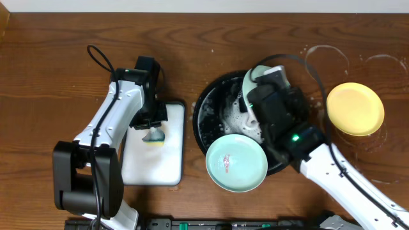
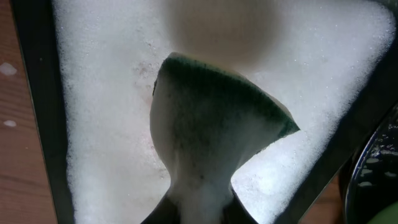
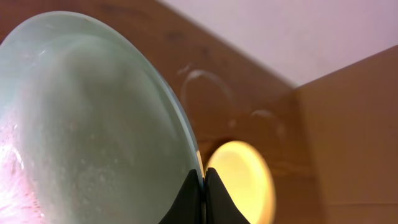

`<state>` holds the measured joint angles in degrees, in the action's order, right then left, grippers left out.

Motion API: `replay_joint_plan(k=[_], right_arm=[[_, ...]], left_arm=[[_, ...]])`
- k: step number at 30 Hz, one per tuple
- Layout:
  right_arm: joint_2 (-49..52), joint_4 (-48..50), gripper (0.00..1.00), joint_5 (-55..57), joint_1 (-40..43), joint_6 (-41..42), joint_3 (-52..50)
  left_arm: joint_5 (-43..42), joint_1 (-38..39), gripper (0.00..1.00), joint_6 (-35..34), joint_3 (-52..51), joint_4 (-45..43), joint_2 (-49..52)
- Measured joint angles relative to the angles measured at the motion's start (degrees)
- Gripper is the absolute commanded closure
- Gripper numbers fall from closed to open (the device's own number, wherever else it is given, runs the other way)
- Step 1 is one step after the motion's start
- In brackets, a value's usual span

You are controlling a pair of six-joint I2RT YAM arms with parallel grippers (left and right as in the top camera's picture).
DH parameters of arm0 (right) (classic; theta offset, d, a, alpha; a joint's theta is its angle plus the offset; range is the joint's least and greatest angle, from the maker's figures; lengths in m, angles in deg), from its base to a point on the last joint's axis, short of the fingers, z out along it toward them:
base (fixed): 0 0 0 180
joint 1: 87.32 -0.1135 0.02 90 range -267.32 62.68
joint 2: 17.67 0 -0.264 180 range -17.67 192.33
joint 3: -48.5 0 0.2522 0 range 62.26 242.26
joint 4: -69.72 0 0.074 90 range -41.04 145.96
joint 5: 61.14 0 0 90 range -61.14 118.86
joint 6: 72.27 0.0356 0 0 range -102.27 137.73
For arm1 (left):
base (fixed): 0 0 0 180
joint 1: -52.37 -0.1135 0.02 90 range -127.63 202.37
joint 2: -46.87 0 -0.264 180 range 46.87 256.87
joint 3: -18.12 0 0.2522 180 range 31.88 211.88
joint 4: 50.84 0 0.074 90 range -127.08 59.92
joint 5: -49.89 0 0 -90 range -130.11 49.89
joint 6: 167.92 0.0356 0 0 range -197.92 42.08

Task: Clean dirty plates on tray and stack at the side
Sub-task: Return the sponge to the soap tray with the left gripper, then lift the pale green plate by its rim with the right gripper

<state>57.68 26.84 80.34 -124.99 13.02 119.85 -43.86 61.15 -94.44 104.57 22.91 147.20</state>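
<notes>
A mint-green plate is pinched edgewise by its rim in the closed right gripper, over the black tray. The yellow plate lies beyond the fingertips. A green sponge is squeezed in the left gripper.

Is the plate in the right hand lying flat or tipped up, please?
Tipped up: the plate shows edge-on overhead, its rim pinched in the right hand.

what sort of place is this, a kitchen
Likely a lab dishwashing bench, not a kitchen: wooden table, sudsy black tray with plates, soapy sponge over a tray of white suds.
</notes>
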Motion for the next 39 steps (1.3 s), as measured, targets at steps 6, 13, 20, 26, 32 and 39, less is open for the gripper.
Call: replay_joint_plan(k=[6,13,20,26,32,39], right_arm=[[0.0,3.8,0.99,10.5,-5.0,-5.6,0.0],[0.0,7.2,0.99,15.9,-7.0,-11.7,0.0],[0.0,9.7,0.99,17.5,-9.0,-14.9,0.0],[0.0,9.8,0.99,17.7,-9.1,-16.4,0.0],[0.0,9.8,0.99,17.8,-9.1,-16.9,0.0],[0.0,9.8,0.99,17.8,-9.1,-16.9,0.0]], left_arm=[[0.0,0.0,0.87,0.0,0.0,0.0,0.0],[-0.2,0.0,0.87,0.0,0.0,0.0,0.0],[-0.2,0.0,0.86,0.0,0.0,0.0,0.0],[-0.2,0.0,0.85,0.0,0.0,0.0,0.0],[-0.2,0.0,0.85,0.0,0.0,0.0,0.0],[-0.2,0.0,0.85,0.0,0.0,0.0,0.0]])
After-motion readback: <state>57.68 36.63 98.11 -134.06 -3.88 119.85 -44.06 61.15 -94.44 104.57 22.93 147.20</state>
